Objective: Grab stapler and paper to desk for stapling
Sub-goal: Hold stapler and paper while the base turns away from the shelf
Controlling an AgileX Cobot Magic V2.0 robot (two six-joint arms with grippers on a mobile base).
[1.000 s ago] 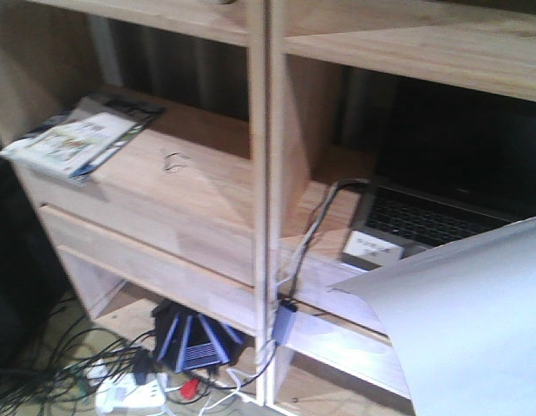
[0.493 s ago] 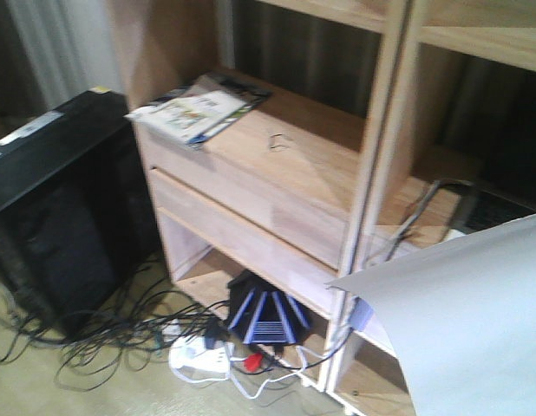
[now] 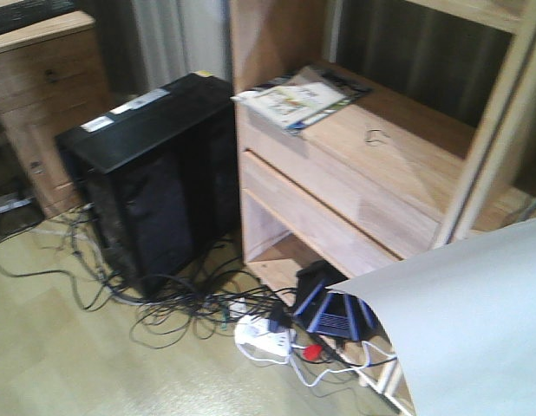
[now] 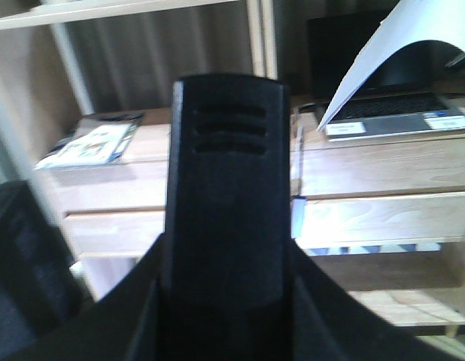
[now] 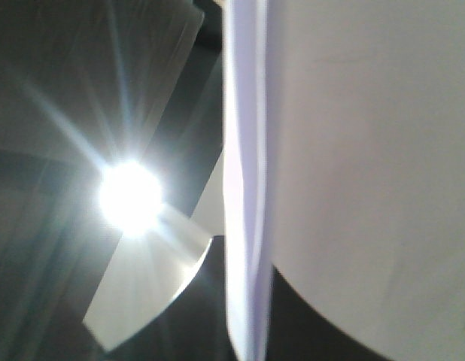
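Presently my right jaws appear to pinch the paper, which bows freely; swinging past the shelf could snag or crease it. Left jaws' state: closed and empty.

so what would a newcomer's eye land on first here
The big white paper curls across the front view's lower right corner. Next, the black computer tower stands on the floor left of the shelf unit, cables tangled at its foot.
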